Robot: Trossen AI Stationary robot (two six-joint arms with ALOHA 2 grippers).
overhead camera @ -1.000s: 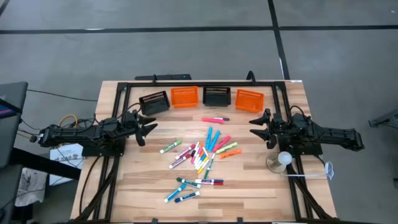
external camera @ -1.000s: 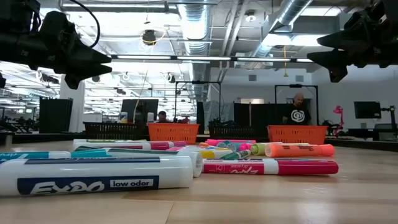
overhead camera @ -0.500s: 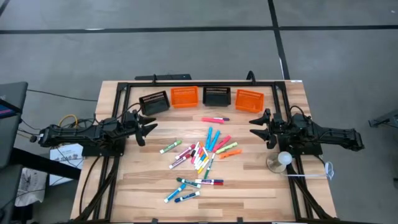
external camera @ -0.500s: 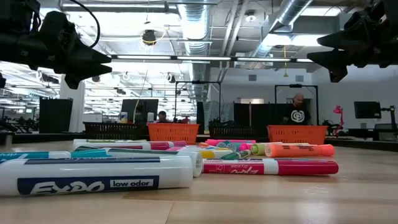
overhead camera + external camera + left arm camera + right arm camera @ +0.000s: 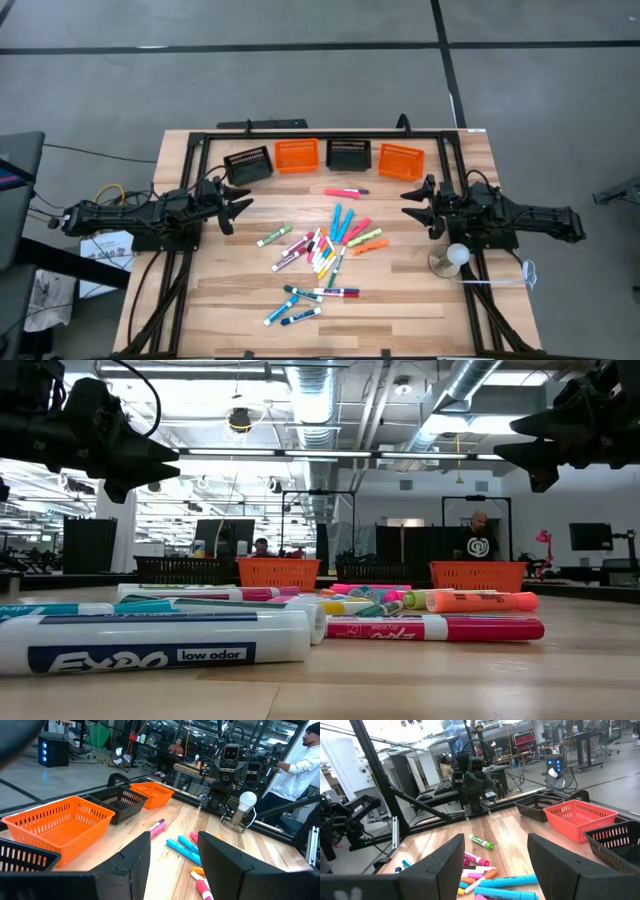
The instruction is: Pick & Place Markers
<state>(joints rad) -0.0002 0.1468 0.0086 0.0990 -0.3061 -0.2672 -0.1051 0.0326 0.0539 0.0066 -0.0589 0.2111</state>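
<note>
both jaws open (empty), left gripper point(image 5: 238, 208) and right gripper point(image 5: 415, 205) flanking markers point(image 5: 325, 250)

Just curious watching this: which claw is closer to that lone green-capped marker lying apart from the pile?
The left claw. It sits just beside the green-capped marker, toward the table's left edge. The right claw is across the pile, much farther.

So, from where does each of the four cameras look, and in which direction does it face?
High view: above the table, facing down; left gripper, right gripper, markers.
Low view: at tabletop height, facing the far baskets; both arms overhead.
Left wrist view: past its own fingers toward the right arm.
Right wrist view: past its own fingers toward the left arm.
Shared: markers, baskets.
</note>
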